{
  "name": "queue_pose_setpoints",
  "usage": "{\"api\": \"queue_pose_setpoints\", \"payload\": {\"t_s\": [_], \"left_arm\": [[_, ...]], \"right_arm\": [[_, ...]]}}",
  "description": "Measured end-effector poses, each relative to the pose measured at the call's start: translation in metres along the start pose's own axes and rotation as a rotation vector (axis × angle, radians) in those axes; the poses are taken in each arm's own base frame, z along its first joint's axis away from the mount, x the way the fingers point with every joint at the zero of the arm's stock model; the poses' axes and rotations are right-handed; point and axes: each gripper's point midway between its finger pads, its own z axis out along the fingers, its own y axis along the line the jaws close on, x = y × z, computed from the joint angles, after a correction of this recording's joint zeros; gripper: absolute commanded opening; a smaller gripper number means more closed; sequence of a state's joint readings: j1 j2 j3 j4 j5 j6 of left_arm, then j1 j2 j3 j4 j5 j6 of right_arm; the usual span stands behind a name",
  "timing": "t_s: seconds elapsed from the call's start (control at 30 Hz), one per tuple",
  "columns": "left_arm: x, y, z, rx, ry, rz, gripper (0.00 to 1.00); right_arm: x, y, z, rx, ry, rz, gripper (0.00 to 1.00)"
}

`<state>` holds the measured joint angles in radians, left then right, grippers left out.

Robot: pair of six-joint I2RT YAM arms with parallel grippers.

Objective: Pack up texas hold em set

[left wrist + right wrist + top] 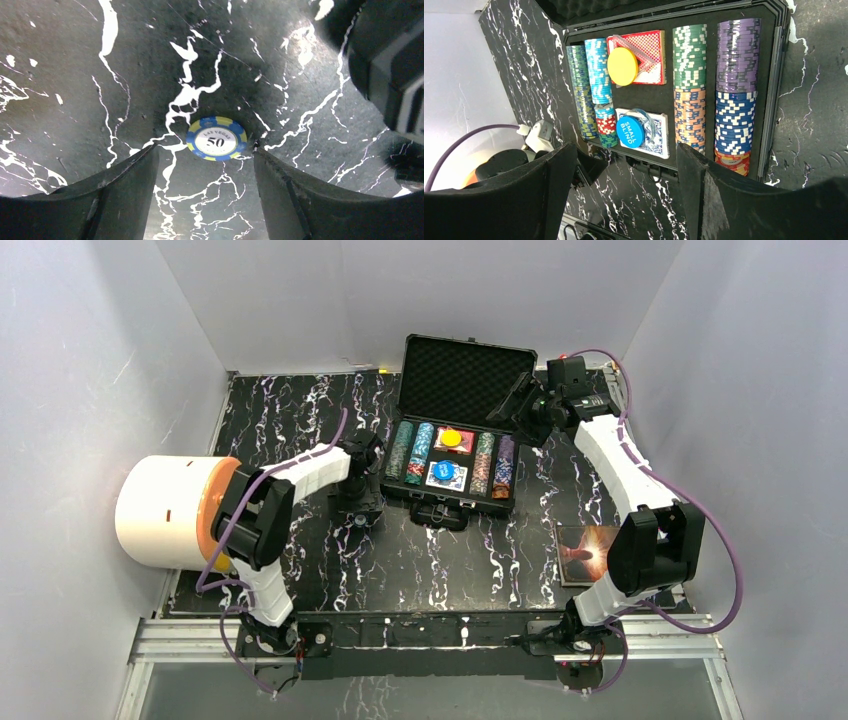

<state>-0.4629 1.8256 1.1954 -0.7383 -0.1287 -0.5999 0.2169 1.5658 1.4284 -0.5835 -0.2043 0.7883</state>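
Stray chip (216, 138) left of the case (465, 370)
Our left gripper (205, 150) gapes empty above it; pinching might skid it away.

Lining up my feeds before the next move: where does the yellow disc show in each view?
Top external: yellow disc, centre, in the open case, over the red deck.
Left wrist: not in it.
Right wrist: upper centre, over the red deck.
Shared landmark: blue Small Blind disc, top and right wrist views.
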Motion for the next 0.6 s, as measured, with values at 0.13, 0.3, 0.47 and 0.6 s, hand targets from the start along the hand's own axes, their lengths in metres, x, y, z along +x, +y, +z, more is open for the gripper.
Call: {"api": "queue_pose_setpoints", "payload": {"t_s": [0.13, 0.3, 0.47, 0.6], "left_arm": [[0.0026, -0.0025, -0.0001, -0.011, -0.006, -0.003, 0.61], [-0.0005, -0.0026, 0.0010, -0.014, -0.021, -0.013, 0.51], [-0.0019, -0.0045, 0.0028, -0.002, -0.033, -0.015, 0.56], [-0.0011, -0.0038, 0.0031, 0.006, -0.047, -0.019, 0.52]], "right_arm": [[0.0001, -0.0001, 0.0000, 0.000, 0.000, 0.000, 0.80], [0.0001, -0.0002, 0.0000, 0.000, 0.000, -0.003, 0.80], [0.0003, -0.0004, 0.0001, 0.001, 0.001, -0.003, 0.80], [0.0019, -0.0024, 0.0012, 0.005, 0.005, -0.002, 0.80]]}}
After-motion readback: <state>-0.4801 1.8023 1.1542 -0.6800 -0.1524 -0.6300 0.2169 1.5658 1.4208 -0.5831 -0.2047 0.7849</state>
